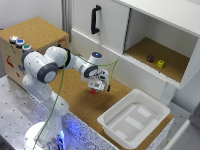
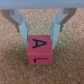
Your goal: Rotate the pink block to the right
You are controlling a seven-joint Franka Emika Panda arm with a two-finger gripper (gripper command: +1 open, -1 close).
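Nearest the wrist camera, the pink block point(image 2: 40, 50) sits between the tool's point(image 2: 41, 31) part-open fingers point(image 2: 22, 25), grip unconfirmed; judged light, rigid, best held on opposite flat sides.

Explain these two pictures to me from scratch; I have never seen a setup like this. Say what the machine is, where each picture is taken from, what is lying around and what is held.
The white jointed machine is a robot arm mounted beside a cork-topped table. Its two-fingered gripper points down at the cork. One picture comes from a camera off to the side; the close-up comes from a camera on the arm's wrist, looking down past the fingers. There the small pink cube with the letter A sits between the two fingers, which appear to clamp its sides. Nearby stand a white plastic tub, a cork-covered box with coloured buttons, and a white cabinet whose open shelf holds a dark purple block and a yellow-green block.
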